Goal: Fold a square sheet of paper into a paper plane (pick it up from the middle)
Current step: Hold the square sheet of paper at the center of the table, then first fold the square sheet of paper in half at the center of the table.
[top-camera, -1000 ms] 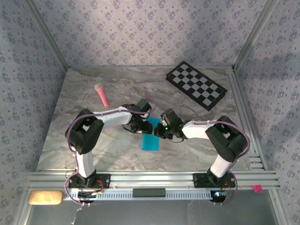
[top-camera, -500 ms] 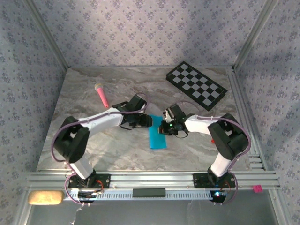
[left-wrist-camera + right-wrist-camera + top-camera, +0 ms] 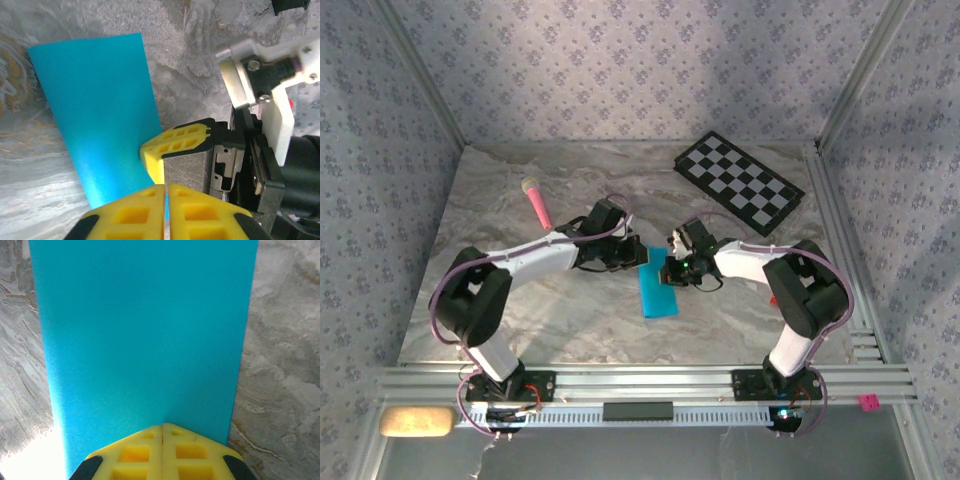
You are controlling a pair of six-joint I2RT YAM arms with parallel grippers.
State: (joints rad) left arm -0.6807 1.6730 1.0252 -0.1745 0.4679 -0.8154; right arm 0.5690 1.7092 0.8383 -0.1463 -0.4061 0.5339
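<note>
The square sheet of paper [image 3: 658,287] is bright cyan and folded into a long narrow strip, lying slanted in mid-table. My left gripper [image 3: 640,254] is at the strip's far left corner. In the left wrist view its yellow jaws [image 3: 166,188] are shut, with nothing between them, and the paper [image 3: 97,110] stretches away up and left. My right gripper [image 3: 673,268] is at the strip's far right edge, almost touching the left one. Its jaws [image 3: 162,426] are shut on the paper [image 3: 145,325].
A black-and-white checkered board [image 3: 740,182] lies at the back right. A pink stick [image 3: 537,202] lies at the back left. Bare marble table [image 3: 570,320] runs between the paper and the aluminium rails [image 3: 640,381] at the front.
The left jaws have gone from open to shut above the paper's corner. The left arm has stretched out, and the strip has shifted slightly right and further back with both grippers.
</note>
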